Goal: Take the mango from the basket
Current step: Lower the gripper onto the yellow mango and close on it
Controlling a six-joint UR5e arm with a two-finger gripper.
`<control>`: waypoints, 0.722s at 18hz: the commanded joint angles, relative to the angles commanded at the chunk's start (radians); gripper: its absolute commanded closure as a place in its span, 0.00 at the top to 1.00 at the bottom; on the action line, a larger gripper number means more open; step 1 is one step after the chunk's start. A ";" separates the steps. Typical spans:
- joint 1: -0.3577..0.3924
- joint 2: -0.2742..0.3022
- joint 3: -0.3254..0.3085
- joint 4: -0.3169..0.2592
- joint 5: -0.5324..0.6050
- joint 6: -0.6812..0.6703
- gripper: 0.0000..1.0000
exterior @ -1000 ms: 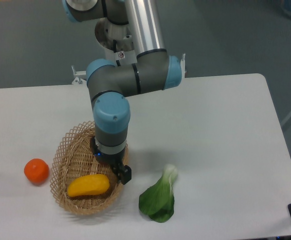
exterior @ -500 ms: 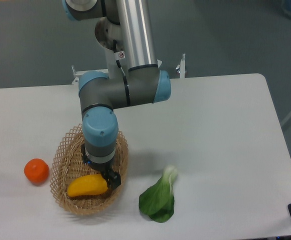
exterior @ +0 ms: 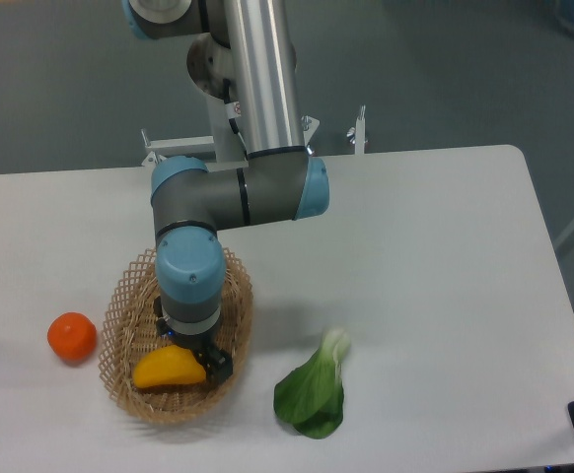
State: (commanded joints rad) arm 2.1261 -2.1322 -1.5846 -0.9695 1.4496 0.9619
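End effector (exterior: 196, 357) is low inside the basket (exterior: 127, 296), right over the mango (exterior: 167, 369), and the wrist of the arm hides most of it, so I cannot tell how wide the fingers stand or whether they already press on the fruit; only one dark finger shows at the right end of the mango. The mango lies in the near part of the basket, and the basket sits toward the front left corner of the table (exterior: 435, 256). To do this step well, I think the fingers should go one on each long side of the fruit, around its middle and not near the tip, because the skin looks smooth and the shape is curved, so a grip at the end may slip. The closing should be gentle, and the lift straight up, so that the fruit does not catch on the woven rim and drag the light basket along. An orange (exterior: 72, 337) rests on the table just beside the left side of the basket, and a green leafy vegetable (exterior: 312, 392) lies near the front edge to the right of the basket. Both are outside the basket and, in my judgement, do not block a vertical lift.
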 joint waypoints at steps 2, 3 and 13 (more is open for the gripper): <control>-0.005 -0.005 0.000 0.002 0.002 -0.009 1.00; -0.005 -0.006 0.000 0.002 0.002 -0.009 1.00; -0.026 0.014 -0.002 -0.002 0.049 -0.066 0.39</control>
State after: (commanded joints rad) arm 2.1000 -2.1185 -1.5861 -0.9710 1.4987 0.8959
